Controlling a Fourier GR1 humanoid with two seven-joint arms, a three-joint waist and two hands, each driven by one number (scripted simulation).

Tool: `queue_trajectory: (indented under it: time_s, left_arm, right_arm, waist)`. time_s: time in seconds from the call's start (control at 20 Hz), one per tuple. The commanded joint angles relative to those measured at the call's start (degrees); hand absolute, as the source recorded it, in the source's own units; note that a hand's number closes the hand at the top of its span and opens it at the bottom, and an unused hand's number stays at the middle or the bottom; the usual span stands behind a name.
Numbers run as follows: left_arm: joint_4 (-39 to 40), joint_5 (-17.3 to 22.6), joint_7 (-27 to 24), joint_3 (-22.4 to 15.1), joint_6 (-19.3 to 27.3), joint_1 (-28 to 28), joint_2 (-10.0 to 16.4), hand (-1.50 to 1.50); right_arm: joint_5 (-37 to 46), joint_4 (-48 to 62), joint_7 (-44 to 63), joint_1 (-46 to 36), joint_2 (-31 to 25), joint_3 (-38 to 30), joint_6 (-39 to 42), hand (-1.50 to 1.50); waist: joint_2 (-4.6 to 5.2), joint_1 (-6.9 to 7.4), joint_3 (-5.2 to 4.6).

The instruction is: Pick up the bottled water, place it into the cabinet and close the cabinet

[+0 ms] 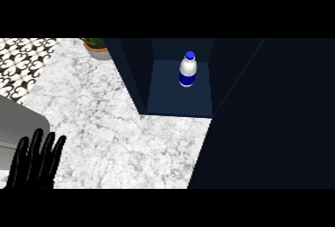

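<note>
found the bottled water (pixel 188 70) standing upright inside the open cabinet (pixel 177 102), upper middle of the frame, with the dark door (pixel 274 124) swung out along the right side. saw the left hand (pixel 33 168) resting at the lower left by the marble surface (pixel 118 133), fingers straight, spread upward, holding nothing.

A white, grey-veined marble-look counter (pixel 118 133) meets a matt dark-blue cabinet (pixel 171 96). The bottled water (pixel 188 71) looks like smooth plastic; the left hand (pixel 36 162) is matt black.
</note>
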Motion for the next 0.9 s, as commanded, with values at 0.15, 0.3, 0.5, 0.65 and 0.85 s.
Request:
queue_trajectory:
  time_s: [0.15, 0.3, 0.5, 0.65, 0.85]
  left_arm:
    - [0.1, 1.5, -0.7, 1.9, -2.5, 1.0, 1.1, -1.50]
    - [-0.4, 2.0, -0.5, 2.1, -3.3, 1.4, 1.6, -1.50]
    - [-0.6, 2.3, -0.7, 1.9, -4.1, 1.9, 1.6, -1.50]
    - [-0.6, 2.5, -0.8, 3.6, -3.8, 1.4, 2.1, -1.50]
    - [-1.0, 2.5, -1.3, 3.3, -5.1, 1.7, 2.3, -1.50]
  right_arm:
    - [3.3, 5.3, 3.5, -7.2, 8.3, 4.8, -8.8, 1.50]
    - [2.7, 5.1, 3.9, -7.9, 8.2, 3.9, -8.1, 1.50]
    - [1.3, 5.8, 3.2, -8.7, 8.2, 2.6, -8.5, 1.50]
    - [-0.4, 6.6, 3.0, -7.6, 8.2, 2.4, -8.7, 1.50]
    - [-4.1, 8.3, 2.8, -7.3, 8.2, 2.5, -8.9, 1.50]
  waist:
    - [0.43, 0.74, -0.05]
    - [0.47, 1.34, -0.11]
    - [0.87, 2.01, -0.06]
    - [1.30, 2.39, -0.05]
    - [1.69, 3.47, 0.03]
